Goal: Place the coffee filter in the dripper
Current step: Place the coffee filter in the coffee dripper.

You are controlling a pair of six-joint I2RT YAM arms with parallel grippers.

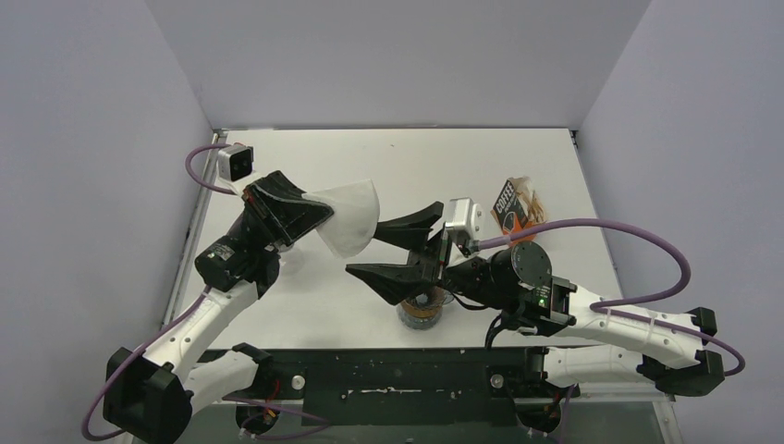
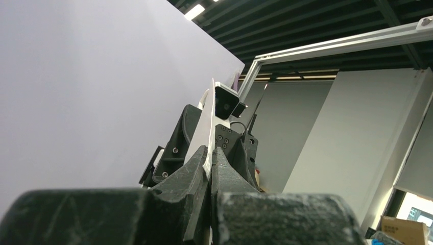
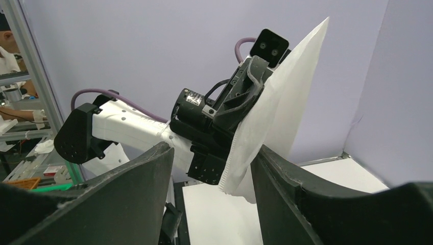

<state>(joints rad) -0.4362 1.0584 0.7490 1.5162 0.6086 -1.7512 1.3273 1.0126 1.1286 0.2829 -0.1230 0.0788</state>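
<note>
- Left jaws: clamped shut on the coffee filter (image 1: pixel 349 220), raised above the surface (image 1: pixel 314 310), left of and beyond the dripper (image 1: pixel 421 313).
- Coffee filter: held in the air, not in the dripper.
- Right jaws: part open, over the dripper, facing the coffee filter.
- Dripper: on the surface, partly hidden.
- Coffee bag (image 1: pixel 516 203): right of and beyond the dripper.

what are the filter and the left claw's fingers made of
The filter looks like thin white paper, matte and faintly fibrous; a textured seam runs along its edge and the sheet bows softly. The fingers of the left claw look like hard black plastic, matte with a grainy, scuffed surface, possibly printed; the pictures cannot settle that.
</note>
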